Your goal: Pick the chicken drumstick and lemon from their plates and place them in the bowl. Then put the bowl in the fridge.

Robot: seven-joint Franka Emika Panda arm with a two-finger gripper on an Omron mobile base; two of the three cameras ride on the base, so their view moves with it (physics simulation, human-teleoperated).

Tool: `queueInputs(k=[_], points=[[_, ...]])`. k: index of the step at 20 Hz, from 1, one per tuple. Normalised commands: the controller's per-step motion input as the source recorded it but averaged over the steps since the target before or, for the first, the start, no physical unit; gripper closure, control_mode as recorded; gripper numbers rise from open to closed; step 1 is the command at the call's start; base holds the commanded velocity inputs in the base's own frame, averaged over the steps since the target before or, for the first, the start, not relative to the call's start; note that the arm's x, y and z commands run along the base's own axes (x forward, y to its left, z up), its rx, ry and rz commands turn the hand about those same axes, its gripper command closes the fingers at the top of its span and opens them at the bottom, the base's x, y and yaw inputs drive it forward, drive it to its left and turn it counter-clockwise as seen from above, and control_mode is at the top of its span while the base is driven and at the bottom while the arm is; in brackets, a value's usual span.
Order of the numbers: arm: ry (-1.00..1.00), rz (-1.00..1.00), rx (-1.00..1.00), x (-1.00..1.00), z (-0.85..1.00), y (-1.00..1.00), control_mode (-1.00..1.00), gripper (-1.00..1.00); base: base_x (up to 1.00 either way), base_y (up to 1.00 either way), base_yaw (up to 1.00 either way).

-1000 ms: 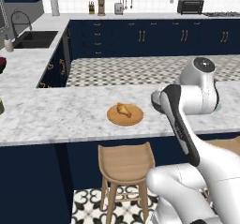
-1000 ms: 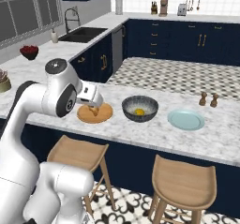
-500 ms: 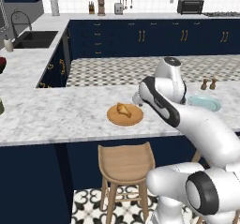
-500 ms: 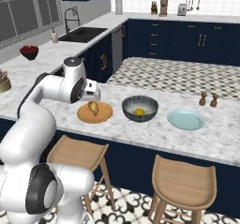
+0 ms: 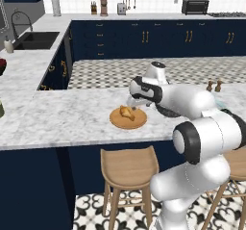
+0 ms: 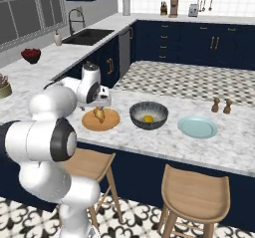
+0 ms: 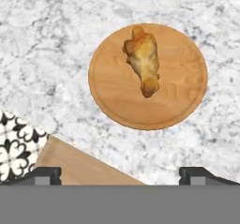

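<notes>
The golden-brown chicken drumstick (image 7: pixel 143 61) lies on the tan wooden plate (image 7: pixel 183 101) on the marble counter, also seen as the drumstick (image 5: pixel 127 112) (image 6: pixel 99 114) on that plate (image 5: pixel 137 123) (image 6: pixel 112 122). My gripper (image 7: pixel 120 174) (image 5: pixel 135 104) (image 6: pixel 103 104) hovers above the plate, open, with nothing between its fingers. The dark grey bowl (image 6: pixel 137 113) stands just right of the wooden plate with the yellow lemon (image 6: pixel 148 118) inside it. The pale light-blue plate (image 6: pixel 197 127) lies bare further right. The fridge is out of view.
Two wooden stools (image 6: pixel 196 194) (image 5: pixel 129 166) stand under the counter's front edge; one stool (image 7: pixel 79 164) shows below the plate in the hand view. Salt and pepper shakers (image 6: pixel 221 105) stand behind the blue plate. A sink (image 6: pixel 92 35) sits far left.
The arm has shifted forward by the wooden plate, and the gripper now hangs over the drumstick. The jaws stayed open.
</notes>
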Motion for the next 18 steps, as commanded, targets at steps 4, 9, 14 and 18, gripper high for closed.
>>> queueInputs(k=[4,9,14,18], points=[[0.0,0.09,-0.06,0.4,-0.62,0.03,-1.0,-1.0,0.0,0.0,0.0],[0.06,0.06,-0.03,0.44,-0.56,0.08,-1.0,-1.0,0.0,0.0,0.0],[0.06,0.07,0.0,0.49,-0.5,0.02,-1.0,-1.0,0.0,0.0,0.0],[0.0,0.05,0.0,0.66,-0.29,0.0,-1.0,-1.0,0.0,0.0,0.0]])
